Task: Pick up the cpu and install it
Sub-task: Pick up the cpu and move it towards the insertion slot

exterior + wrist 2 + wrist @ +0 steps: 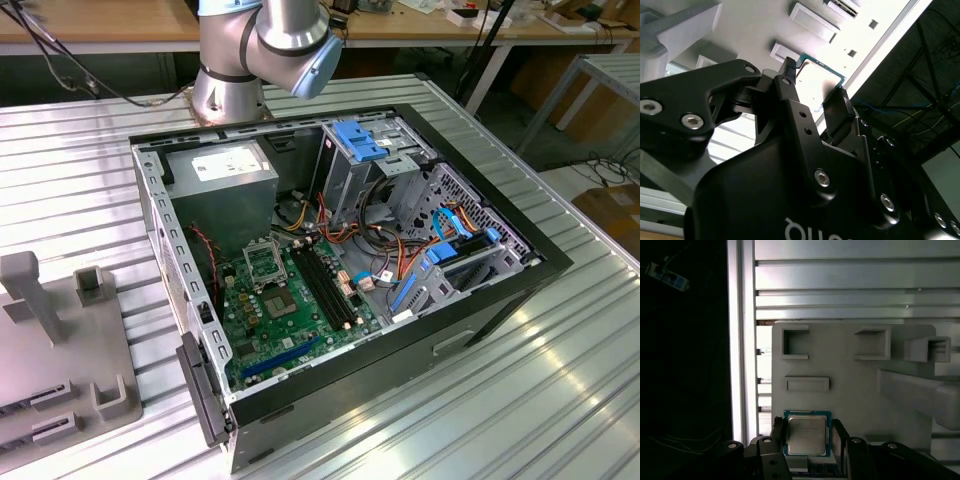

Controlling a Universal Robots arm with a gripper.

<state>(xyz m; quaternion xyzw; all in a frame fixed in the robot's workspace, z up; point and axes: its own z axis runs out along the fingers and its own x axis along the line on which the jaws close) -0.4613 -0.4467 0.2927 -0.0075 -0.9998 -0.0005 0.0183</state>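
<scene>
Cpu (806, 435) held over the grey tray (850, 390).
In both wrist views the fingers (790, 100) pinched its sides; the tray lay on the desk (560, 400) at the exterior view's lower left.

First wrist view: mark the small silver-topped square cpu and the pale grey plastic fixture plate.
small silver-topped square cpu (807, 435): first wrist view, centre of its metal lid.
pale grey plastic fixture plate (850, 390): first wrist view, bare flat face.

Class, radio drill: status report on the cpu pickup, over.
Gripper shut on cpu. Held above the grey fixture. Nothing blocking seen.
</scene>
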